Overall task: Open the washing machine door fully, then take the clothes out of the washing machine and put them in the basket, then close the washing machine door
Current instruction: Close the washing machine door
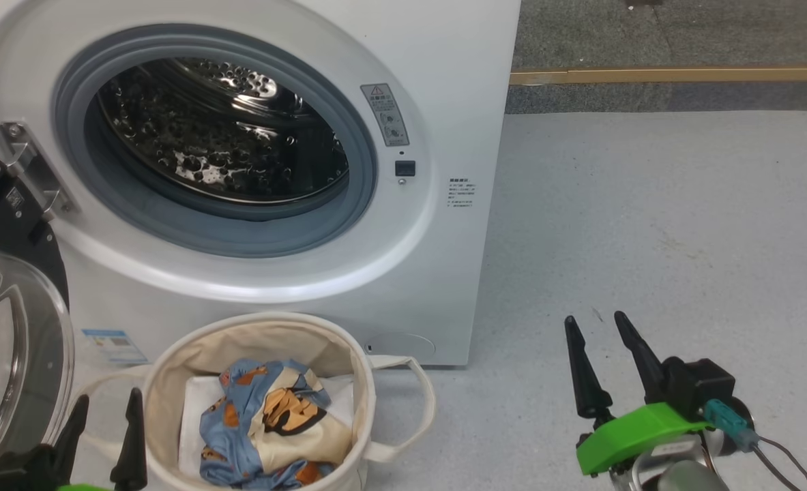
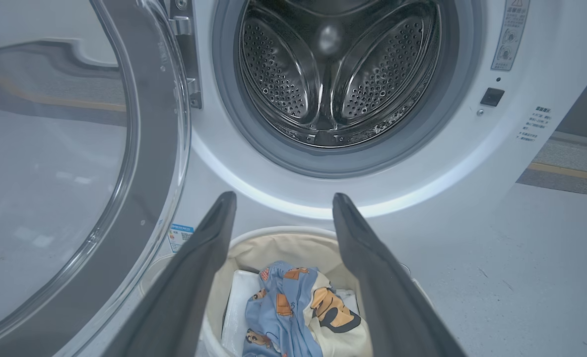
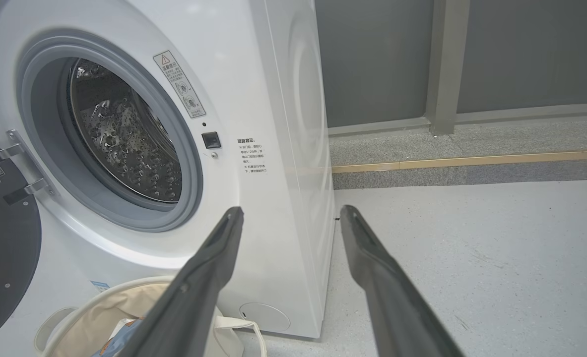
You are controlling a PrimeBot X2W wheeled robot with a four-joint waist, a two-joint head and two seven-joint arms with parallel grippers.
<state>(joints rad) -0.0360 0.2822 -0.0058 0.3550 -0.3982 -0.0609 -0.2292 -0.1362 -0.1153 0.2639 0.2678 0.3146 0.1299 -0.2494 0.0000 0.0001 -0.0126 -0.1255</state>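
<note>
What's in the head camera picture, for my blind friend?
Blue bear-print clothes lie in a round cream canvas basket before a white front-loading washing machine, whose black-rimmed round glass door stands open. The left end effector and right end effector are both open.

The washing machine (image 1: 458, 259) mouth stands unblocked; the door (image 1: 14, 327) juts out at left, the basket (image 1: 260, 320) below.

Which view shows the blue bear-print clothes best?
The head view: the blue fabric with orange-brown bears lies bunched in the round cream canvas basket, seen from above and nearly whole. In the left wrist view the fabric is cut off by the bottom edge; the right wrist view catches a blue sliver inside the basket.
</note>
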